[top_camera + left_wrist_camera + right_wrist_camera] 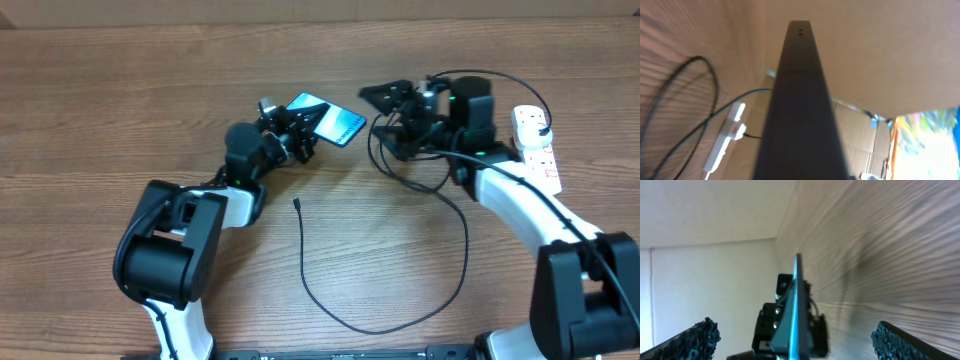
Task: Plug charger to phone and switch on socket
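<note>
Up at the far middle of the table (120, 90), your left gripper (300, 128) is clamped tight on the left end of the phone (335, 122) and holds it lifted off the wood. I'd guess that's the whole point: with the handset pinned in the air, the other arm gets a free end to push a connector into without anything sliding around. Your right gripper (390, 100) sits just right of the phone, jaws spread wide with nothing between them. On its wrist cam the two fingertips (695, 340) sit in the bottom corners, and the phone is dead ahead, edge-on as a thin blue line. So the phone's long axis runs roughly left-right, free end pointing right at that open gripper, screen tipped partly upward. The left wrist view looks along the dark edge to the free end, where there are two tiny holes; I can't tell if that's the port end. The catch: the charger (465, 240) isn't in either gripper. Its connector tip (297, 203) lies on the table on the near side of the phone, well apart from both grippers, pointing far. The cable loops near and right, then runs back under the right arm to the socket (540, 150) at the far right, where it looks plugged in. The switches are too small to read.
</note>
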